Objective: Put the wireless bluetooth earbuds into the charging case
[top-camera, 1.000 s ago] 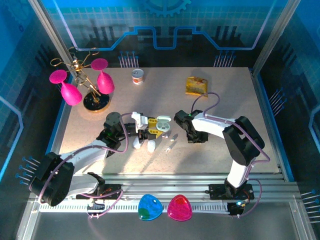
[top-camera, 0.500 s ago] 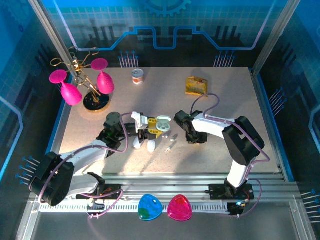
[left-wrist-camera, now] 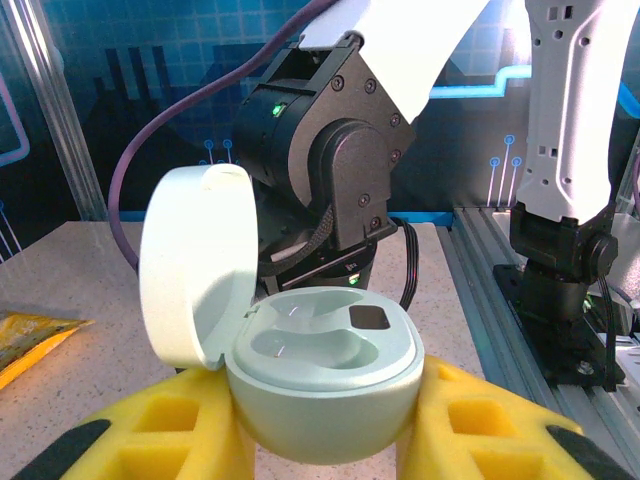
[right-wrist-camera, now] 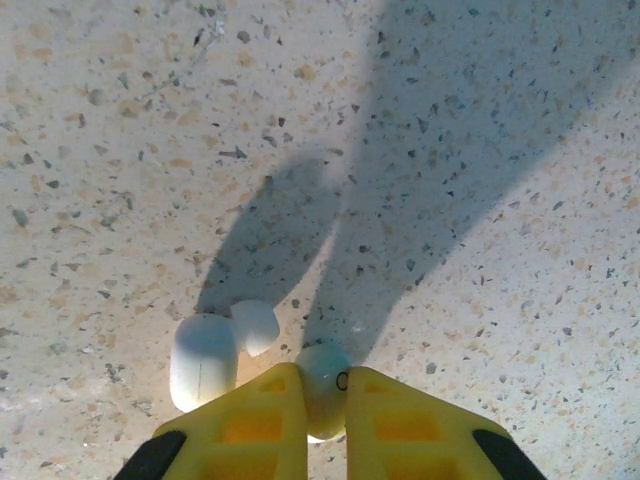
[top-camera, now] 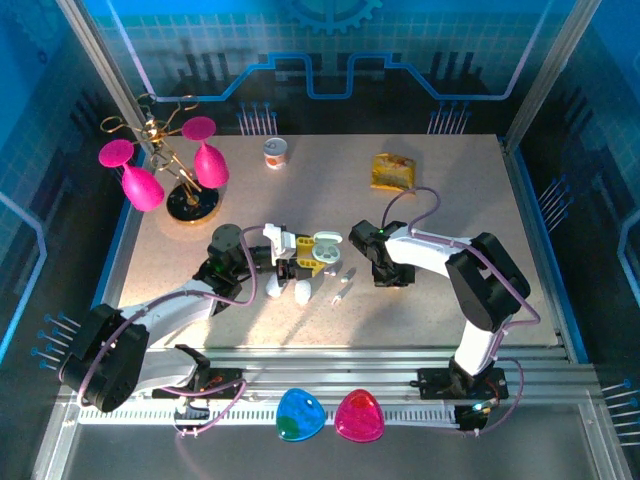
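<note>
Right pincer (right-wrist-camera: 327,378): clenched on tiny white plastic earbud (right-wrist-camera: 320,362), wedged between its yellow tips, mid speckled surface (right-wrist-camera: 480,200).
Earbud axis: rounded end pokes past tips; rest hidden, can't tell.
Left pincer (left-wrist-camera: 325,440): grasping open pale-green charging case (left-wrist-camera: 330,365).

A speckled beige table (top-camera: 450,190) is seen beneath the arms. At its far left, a stand (top-camera: 190,203) hung with pink glasses is set on a round dark base. A small can (top-camera: 275,153) is placed upright near the far edge. A yellow packet (top-camera: 393,171) is laid flat to the right of it, well apart. Near the middle, two white cases (top-camera: 274,287) are laid just beside each other. Two small earbuds (top-camera: 340,292) are scattered just to the right of them on the bare top.
</note>
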